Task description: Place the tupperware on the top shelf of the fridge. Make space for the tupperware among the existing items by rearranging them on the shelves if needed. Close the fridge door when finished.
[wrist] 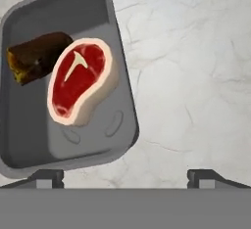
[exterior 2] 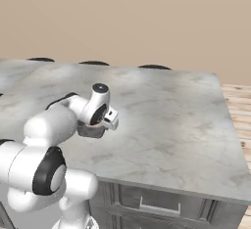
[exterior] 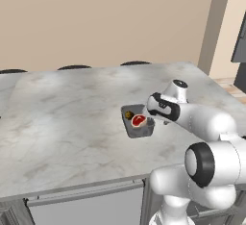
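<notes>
1. The tupperware (wrist: 24, 125), a grey open tray, lies flat on the marble bench (exterior: 72, 118), at frame centre in the left base view and upper left in the hand view.
2. It holds a raw red steak (wrist: 81, 86) beside a brown food piece (wrist: 34, 59).
3. The gripper (wrist: 125, 176) hangs just above the tray's near rim, its fingers apart, one tip at each lower corner of the hand view, holding nothing.
4. In the right base view the arm hides most of the tray.
</notes>
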Available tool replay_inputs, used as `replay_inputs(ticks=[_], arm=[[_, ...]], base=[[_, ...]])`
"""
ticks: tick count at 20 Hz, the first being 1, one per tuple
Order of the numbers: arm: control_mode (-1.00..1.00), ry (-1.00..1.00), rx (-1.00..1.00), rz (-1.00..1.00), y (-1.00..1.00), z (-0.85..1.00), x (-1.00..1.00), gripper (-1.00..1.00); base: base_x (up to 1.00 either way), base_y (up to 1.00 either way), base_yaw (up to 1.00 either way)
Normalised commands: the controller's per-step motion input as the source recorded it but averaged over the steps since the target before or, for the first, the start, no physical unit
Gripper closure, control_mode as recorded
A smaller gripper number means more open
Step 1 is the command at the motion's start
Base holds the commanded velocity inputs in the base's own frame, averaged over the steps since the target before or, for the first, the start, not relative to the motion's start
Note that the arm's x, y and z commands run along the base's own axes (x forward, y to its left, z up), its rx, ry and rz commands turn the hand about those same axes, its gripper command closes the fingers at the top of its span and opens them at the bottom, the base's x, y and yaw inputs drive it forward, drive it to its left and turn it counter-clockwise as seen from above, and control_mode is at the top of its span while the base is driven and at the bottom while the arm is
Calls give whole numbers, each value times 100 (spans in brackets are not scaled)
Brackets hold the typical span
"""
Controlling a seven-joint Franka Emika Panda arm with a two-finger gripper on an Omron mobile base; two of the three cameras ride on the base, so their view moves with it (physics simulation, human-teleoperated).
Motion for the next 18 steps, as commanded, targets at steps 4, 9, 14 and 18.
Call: replay_inputs(ticks=[4, 9, 14, 18], arm=[[-100, 7, 0, -10, 0, -44, 41, -100], [-100, 0, 0, -9, 0, -34, 38, -100], [-100, 0, 0, -7, 0, -46, 21, -100], [-100, 0, 0, -4, 0, -44, 32, -100]], base=[[0, 0, 0], [0, 0, 0], [0, 0, 0], [0, 0, 0]])
